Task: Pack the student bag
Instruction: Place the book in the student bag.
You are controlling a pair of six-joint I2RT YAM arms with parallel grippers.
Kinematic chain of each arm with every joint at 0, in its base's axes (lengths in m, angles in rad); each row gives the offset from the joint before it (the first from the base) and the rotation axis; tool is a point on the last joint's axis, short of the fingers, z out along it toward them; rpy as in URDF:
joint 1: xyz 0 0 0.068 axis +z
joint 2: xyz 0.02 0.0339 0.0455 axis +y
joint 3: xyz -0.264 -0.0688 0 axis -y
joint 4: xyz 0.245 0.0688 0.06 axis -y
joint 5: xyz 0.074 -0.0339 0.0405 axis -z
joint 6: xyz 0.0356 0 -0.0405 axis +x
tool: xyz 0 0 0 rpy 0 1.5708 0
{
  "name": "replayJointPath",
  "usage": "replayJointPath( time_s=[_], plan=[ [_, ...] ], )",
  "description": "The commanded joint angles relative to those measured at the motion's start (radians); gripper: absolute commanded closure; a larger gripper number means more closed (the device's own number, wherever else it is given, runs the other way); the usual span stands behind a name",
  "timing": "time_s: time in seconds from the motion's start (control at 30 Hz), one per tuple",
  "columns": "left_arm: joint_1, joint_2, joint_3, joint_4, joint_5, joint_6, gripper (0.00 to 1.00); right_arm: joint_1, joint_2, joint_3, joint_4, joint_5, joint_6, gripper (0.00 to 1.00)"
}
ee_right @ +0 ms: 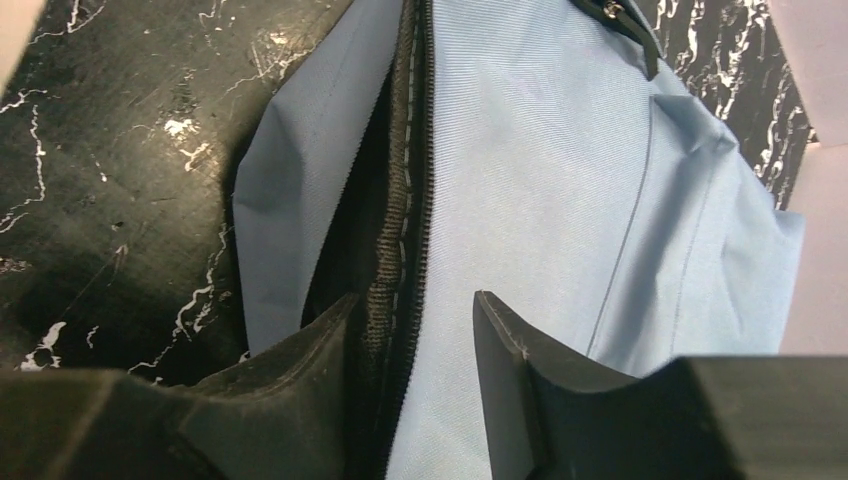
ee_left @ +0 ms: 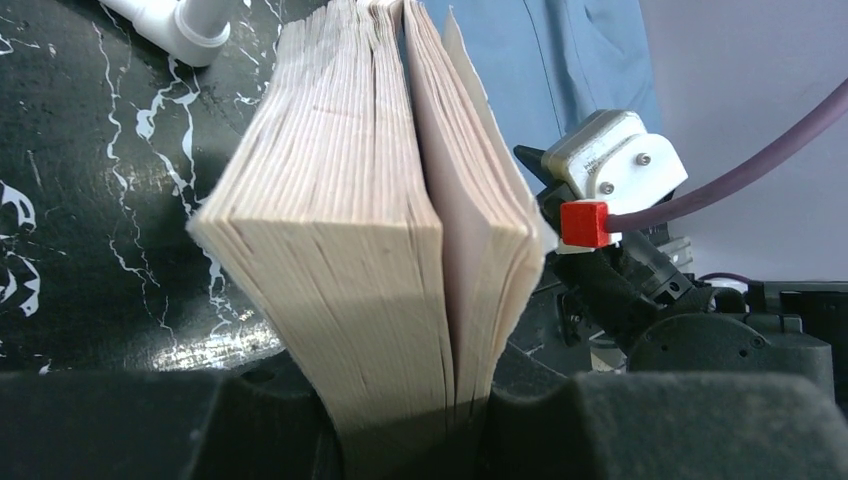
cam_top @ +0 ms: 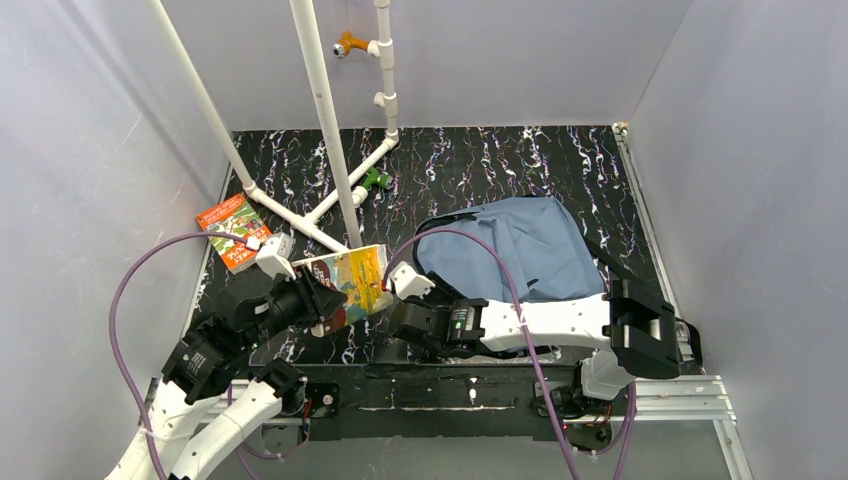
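With the left tool [ee_left: 410, 430] clamped on the thick cream-paged book [ee_left: 340, 220], the right tool [ee_right: 415, 350], half-open astride the black zipper edge [ee_right: 400, 200] of the soft dusty-blue fabric backpack [ee_right: 560, 180] lying right of centre on the black marbled counter [cam_top: 500, 160], should pinch only that lip, then lift.

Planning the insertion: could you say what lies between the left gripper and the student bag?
Top view: the book in the left gripper, then the right gripper at the student bag.
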Motion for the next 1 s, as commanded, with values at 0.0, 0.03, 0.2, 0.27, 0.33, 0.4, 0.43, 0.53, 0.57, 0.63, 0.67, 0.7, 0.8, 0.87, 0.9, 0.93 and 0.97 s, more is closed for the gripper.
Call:
replayJointPath(
  time_s=[0.0, 0.03, 0.2, 0.27, 0.33, 0.4, 0.43, 0.53, 0.57, 0.63, 0.67, 0.7, 0.8, 0.87, 0.9, 0.93, 0.97],
  plan=[
    [0.0, -0.004, 0.009, 0.104, 0.04, -0.021, 1.0, -0.016, 0.016, -0.009, 0.064, -0.012, 0.002, 0.53],
    [0.0, -0.001, 0.007, 0.106, 0.048, -0.024, 1.0, -0.018, 0.02, -0.001, 0.057, 0.001, 0.002, 0.6],
    [0.0, 0.016, -0.054, 0.191, 0.151, -0.091, 1.0, -0.023, -0.016, 0.053, -0.026, 0.091, 0.023, 0.99],
    [0.0, 0.018, -0.091, 0.257, 0.198, -0.134, 1.0, -0.023, -0.104, 0.058, -0.032, 0.095, 0.03, 0.99],
    [0.0, 0.018, -0.133, 0.352, 0.256, -0.187, 1.0, -0.023, -0.224, 0.03, 0.023, 0.056, 0.021, 0.99],
    [0.0, 0.027, -0.162, 0.42, 0.291, -0.216, 1.0, -0.023, -0.372, -0.026, 0.132, -0.02, -0.025, 0.99],
    [0.0, 0.034, -0.165, 0.436, 0.3, -0.219, 1.0, -0.023, -0.442, -0.057, 0.193, -0.044, -0.048, 0.99],
    [0.0, 0.078, -0.139, 0.437, 0.329, -0.213, 1.0, -0.024, -0.614, -0.125, 0.313, -0.047, -0.06, 0.99],
    [0.0, 0.099, -0.13, 0.441, 0.347, -0.215, 1.0, -0.025, -0.653, -0.144, 0.339, -0.048, -0.066, 0.99],
    [0.0, 0.141, -0.131, 0.481, 0.389, -0.242, 1.0, -0.026, -0.69, -0.165, 0.366, -0.054, -0.073, 0.99],
    [0.0, 0.163, -0.148, 0.531, 0.412, -0.273, 1.0, -0.026, -0.697, -0.169, 0.367, -0.06, -0.07, 0.99],
    [0.0, 0.178, -0.172, 0.602, 0.436, -0.314, 1.0, -0.026, -0.695, -0.171, 0.365, -0.065, -0.065, 0.99],
    [-0.001, 0.235, -0.246, 0.834, 0.477, -0.452, 1.0, -0.026, -0.679, -0.17, 0.357, -0.074, -0.046, 0.99],
    [-0.012, 0.281, -0.24, 0.836, 0.455, -0.479, 1.0, -0.026, -0.671, -0.171, 0.358, -0.074, -0.031, 0.99],
    [-0.026, 0.298, -0.235, 0.835, 0.433, -0.489, 1.0, -0.027, -0.669, -0.171, 0.361, -0.076, -0.027, 0.99],
    [-0.044, 0.313, -0.231, 0.835, 0.411, -0.501, 1.0, -0.027, -0.668, -0.171, 0.363, -0.079, -0.027, 0.99],
    [-0.065, 0.325, -0.23, 0.834, 0.383, -0.512, 1.0, -0.027, -0.667, -0.173, 0.365, -0.079, -0.027, 0.99]
  ],
)
